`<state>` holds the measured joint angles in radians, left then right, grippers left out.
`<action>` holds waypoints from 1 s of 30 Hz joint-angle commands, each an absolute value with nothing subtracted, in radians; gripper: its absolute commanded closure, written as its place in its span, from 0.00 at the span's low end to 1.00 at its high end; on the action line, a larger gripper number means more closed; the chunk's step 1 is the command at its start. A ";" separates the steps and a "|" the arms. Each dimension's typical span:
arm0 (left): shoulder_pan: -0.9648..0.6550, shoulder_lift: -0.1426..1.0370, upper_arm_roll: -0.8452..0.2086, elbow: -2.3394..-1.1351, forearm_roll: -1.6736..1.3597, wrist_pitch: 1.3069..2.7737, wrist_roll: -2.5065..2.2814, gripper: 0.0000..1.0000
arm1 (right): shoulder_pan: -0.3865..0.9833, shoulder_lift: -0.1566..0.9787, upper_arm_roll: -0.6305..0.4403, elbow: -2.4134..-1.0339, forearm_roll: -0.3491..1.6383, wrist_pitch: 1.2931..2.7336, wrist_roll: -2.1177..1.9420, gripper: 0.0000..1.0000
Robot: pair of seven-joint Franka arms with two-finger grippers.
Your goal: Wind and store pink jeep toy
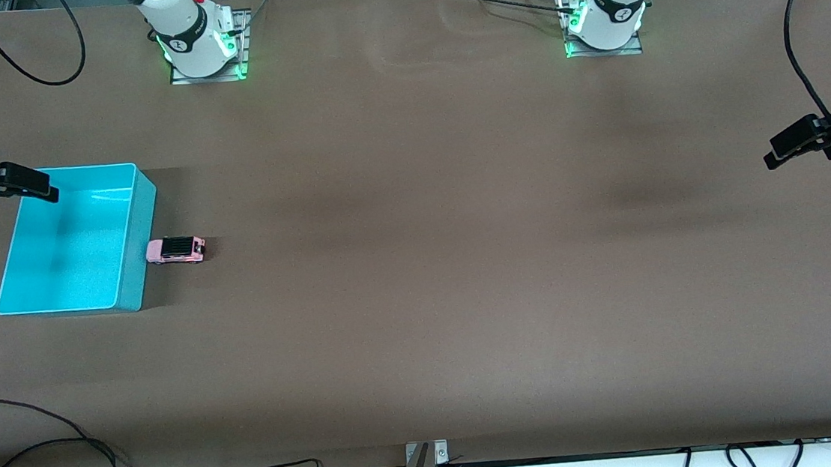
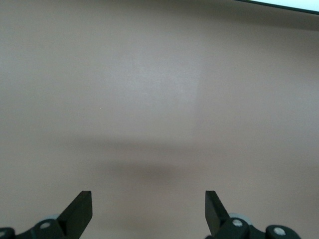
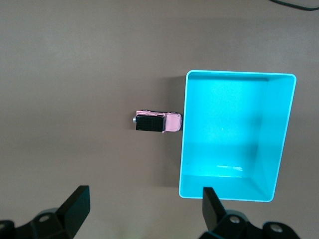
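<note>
Front view showed the pink jeep toy (image 1: 176, 250), a tiny boxy car with a pale pink body, black roof and dark wheels, standing on the brown bench (image 1: 463, 259) with its nose touching or just short of the outer wall of the open turquoise plastic bin (image 1: 132, 243), at the right arm's end of the bench. The bin held nothing. The right gripper (image 1: 43, 185) hung over the bin's rim, fingers spread and grasping nothing; its wrist view confirmed the toy (image 3: 156, 121) beside the bin (image 3: 279, 129). The left gripper (image 1: 784, 148) waited over bare bench at the left arm's end, likewise released and holding nothing, as its wrist view (image 2: 148, 209) showed.

Judgement: no part of the task appeared done. The right arm was the better placed. A sound approach would descend over the toy with the fingers closing across its narrow body, clear of the bin wall.
</note>
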<state>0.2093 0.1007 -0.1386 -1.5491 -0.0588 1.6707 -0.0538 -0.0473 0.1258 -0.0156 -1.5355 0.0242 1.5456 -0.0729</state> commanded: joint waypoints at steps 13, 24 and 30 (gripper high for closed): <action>0.221 0.077 -0.149 -1.575 -0.061 1.677 -0.048 0.00 | -0.051 0.077 -0.003 -1.790 0.032 1.778 -0.057 0.00; 0.219 0.077 -0.149 -1.577 -0.061 1.677 -0.048 0.00 | -0.051 0.071 0.034 -1.948 0.031 1.960 -0.049 0.00; 0.219 0.075 -0.150 -1.577 -0.061 1.675 -0.049 0.00 | -0.051 0.071 0.037 -2.020 0.031 2.049 -0.049 0.00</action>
